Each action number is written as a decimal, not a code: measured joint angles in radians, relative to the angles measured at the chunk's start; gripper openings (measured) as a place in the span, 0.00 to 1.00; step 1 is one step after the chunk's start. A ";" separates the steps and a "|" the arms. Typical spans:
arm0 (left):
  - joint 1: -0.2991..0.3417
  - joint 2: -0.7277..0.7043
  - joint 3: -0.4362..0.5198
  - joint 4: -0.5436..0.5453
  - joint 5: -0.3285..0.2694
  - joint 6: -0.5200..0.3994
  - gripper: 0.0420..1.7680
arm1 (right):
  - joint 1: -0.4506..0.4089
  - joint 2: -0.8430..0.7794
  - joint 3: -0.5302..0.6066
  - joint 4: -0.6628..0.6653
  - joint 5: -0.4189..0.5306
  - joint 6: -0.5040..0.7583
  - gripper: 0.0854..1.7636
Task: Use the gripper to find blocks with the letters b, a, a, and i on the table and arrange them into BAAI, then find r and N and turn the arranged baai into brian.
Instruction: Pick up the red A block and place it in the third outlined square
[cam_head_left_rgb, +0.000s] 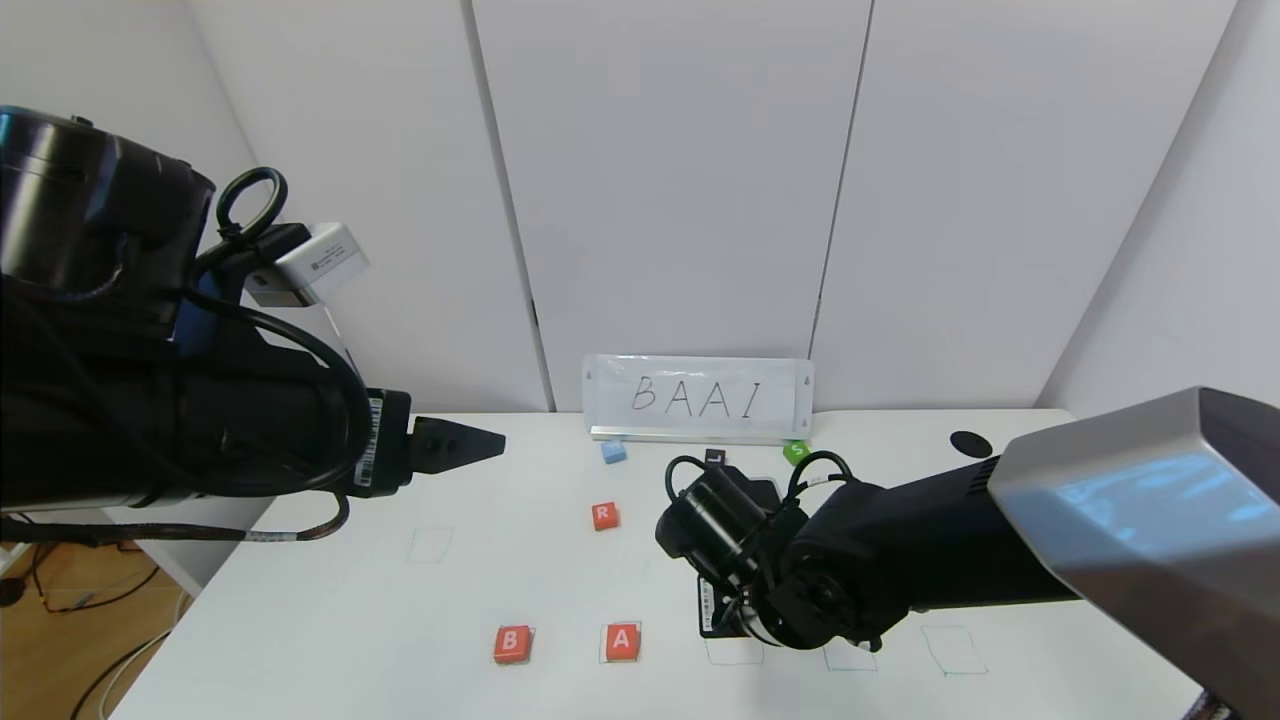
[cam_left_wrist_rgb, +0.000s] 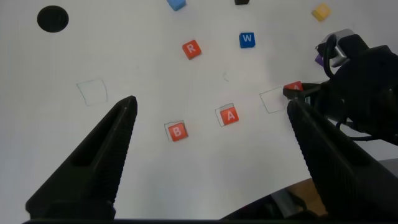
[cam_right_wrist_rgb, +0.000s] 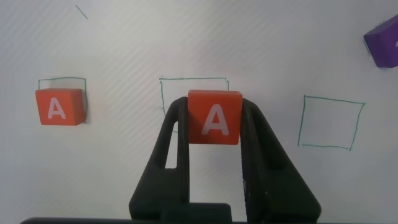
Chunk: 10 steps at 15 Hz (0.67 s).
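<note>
My right gripper (cam_right_wrist_rgb: 214, 107) is shut on an orange-red A block (cam_right_wrist_rgb: 214, 117), at the empty green square (cam_right_wrist_rgb: 194, 81) just right of the first A. The held block is clear of the table (cam_head_left_rgb: 330, 620). The first A block (cam_head_left_rgb: 622, 641) and the B block (cam_head_left_rgb: 511, 644) sit in their squares near the front edge. The orange-red R block (cam_head_left_rgb: 604, 516) lies farther back. The purple block (cam_right_wrist_rgb: 382, 42) lies beyond the held block. My left gripper (cam_head_left_rgb: 480, 445) is open and empty, raised at the table's left.
A BAAI sign (cam_head_left_rgb: 698, 398) stands at the back, with a light blue block (cam_head_left_rgb: 613, 452), a black block (cam_head_left_rgb: 715, 457) and a green block (cam_head_left_rgb: 796, 452) before it. A blue W block (cam_left_wrist_rgb: 247, 40) and a yellow block (cam_left_wrist_rgb: 321, 12) lie to the right of R. More green squares (cam_head_left_rgb: 953, 650) are at the right.
</note>
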 joint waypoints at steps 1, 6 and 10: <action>0.000 -0.002 0.000 0.000 0.000 0.000 0.97 | 0.001 0.009 0.000 -0.001 0.000 0.004 0.27; -0.006 -0.008 0.001 0.002 0.001 0.005 0.97 | 0.018 0.045 0.000 -0.009 -0.003 0.007 0.27; -0.014 -0.014 0.008 -0.001 0.004 0.008 0.97 | 0.028 0.069 0.008 -0.043 -0.001 0.007 0.27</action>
